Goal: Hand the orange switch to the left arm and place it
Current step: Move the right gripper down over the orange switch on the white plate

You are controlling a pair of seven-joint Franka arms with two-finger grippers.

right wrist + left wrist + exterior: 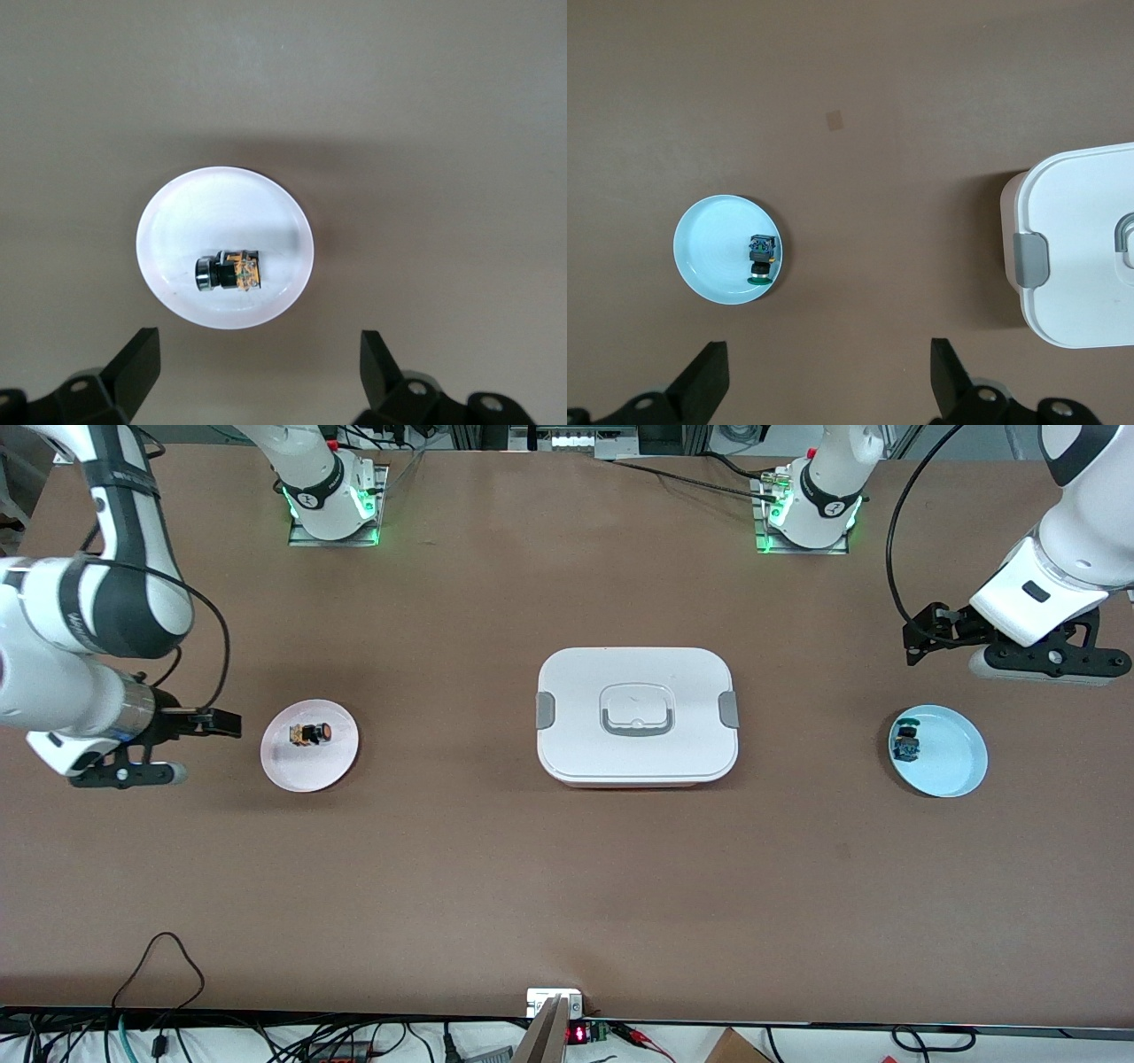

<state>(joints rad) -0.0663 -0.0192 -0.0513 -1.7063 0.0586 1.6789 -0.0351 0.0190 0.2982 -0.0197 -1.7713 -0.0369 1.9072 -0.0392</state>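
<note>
Pincers gape empty, right pincer [168, 744] beside the orange switch's [311, 733] plate, left pincer [921, 638] at the front view's right edge.

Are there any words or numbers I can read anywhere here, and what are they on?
None can be read.
Round base badges of the right arm and the left arm: a mark, too small to read.
Red display at the table edge nearest the camera: glowing digits, too blurred.
The box, both plates, both switches: no writing visible.
</note>
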